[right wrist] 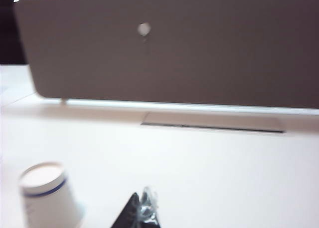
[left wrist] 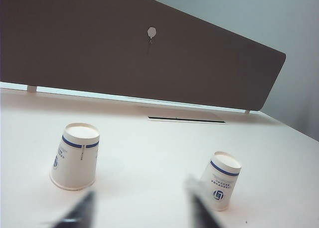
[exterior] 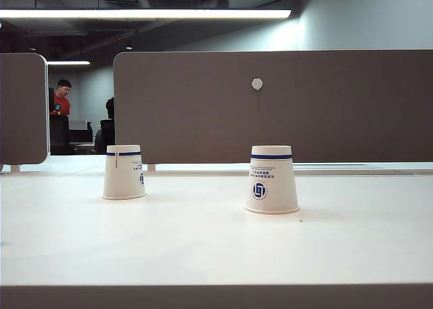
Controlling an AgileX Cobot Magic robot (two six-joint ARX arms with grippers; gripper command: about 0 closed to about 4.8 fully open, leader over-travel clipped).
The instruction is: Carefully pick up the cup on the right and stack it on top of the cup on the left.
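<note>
— Paper, light and crushable: the right cup (exterior: 272,179) sits upside down on the worktop (exterior: 203,248), apart from the left cup (exterior: 124,172).

— My left gripper (left wrist: 142,210) fingers are spread, my right gripper (right wrist: 139,213) fingers together; I'd pinch its sides gently.

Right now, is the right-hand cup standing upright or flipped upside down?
Upside down. In the exterior view the right cup rests on the table on its wide rim, with its narrow closed base on top. It stands straight, apart from the left cup.

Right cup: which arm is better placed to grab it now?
Probably right. The left tool is open with the right cup farther off, to the right side of its view; the right tool is shut but nearer, and sees only one cup, off to the side.
</note>
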